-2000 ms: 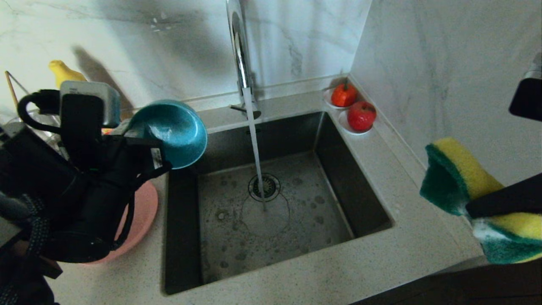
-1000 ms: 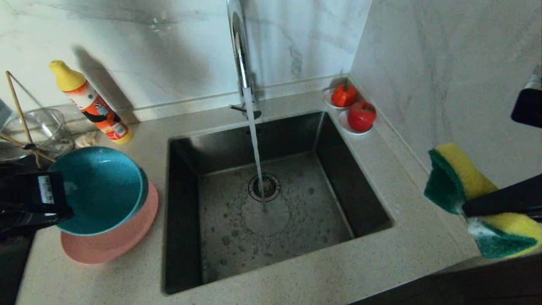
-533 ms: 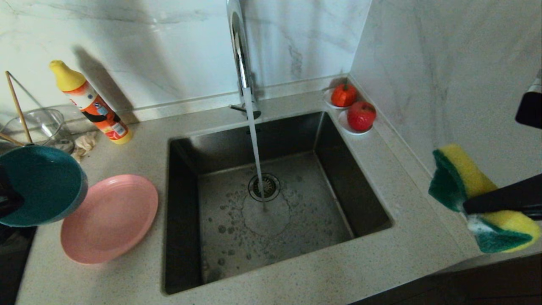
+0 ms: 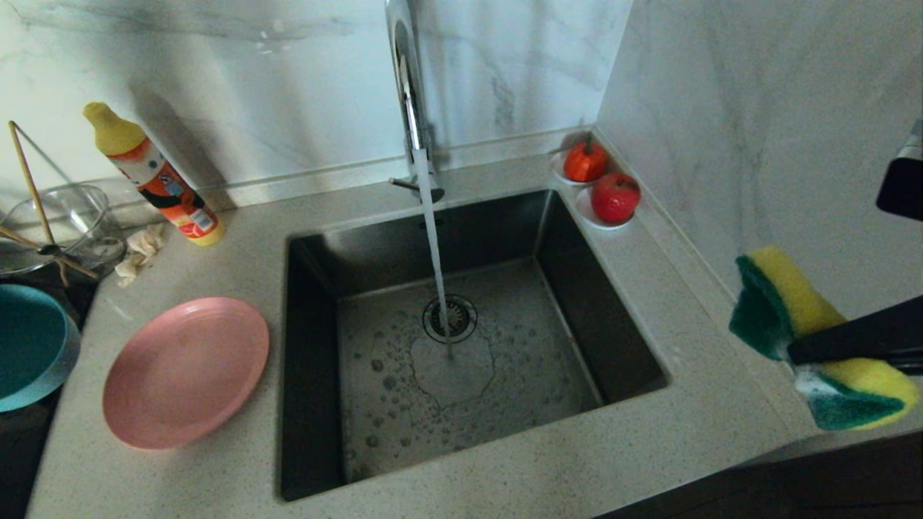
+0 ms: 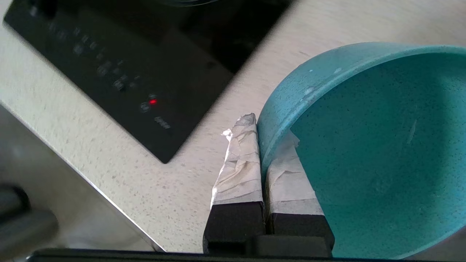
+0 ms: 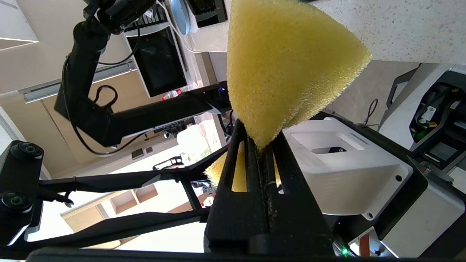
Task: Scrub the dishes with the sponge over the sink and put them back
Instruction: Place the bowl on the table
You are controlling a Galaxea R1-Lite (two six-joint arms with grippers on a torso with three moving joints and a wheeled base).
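Observation:
The teal bowl point(image 4: 29, 346) hangs at the far left edge of the head view, beyond the pink plate point(image 4: 186, 371), which lies flat on the counter left of the sink point(image 4: 519, 389). In the left wrist view my left gripper point(image 5: 267, 131) is shut on the bowl point(image 5: 371, 145), one taped finger inside the rim and one outside. My right gripper point(image 4: 800, 352) hovers right of the sink, shut on the sponge point(image 4: 786, 295), which folds around the fingers. The right wrist view shows the sponge point(image 6: 284, 65) pinched in the same gripper point(image 6: 260, 140).
Water runs from the chrome tap point(image 4: 407, 94) into the drain point(image 4: 450, 318). A soap bottle point(image 4: 155, 176), a glass bowl point(image 4: 54, 216) with chopsticks and a rag point(image 4: 140, 249) stand at the back left. Two saucers of red fruit point(image 4: 602, 184) sit back right. A black cooktop point(image 5: 145, 65) lies below the bowl.
My left arm has swung the teal bowl leftward, from beside the sink, over the pink plate, out to the far left edge. The right gripper with the sponge has barely moved.

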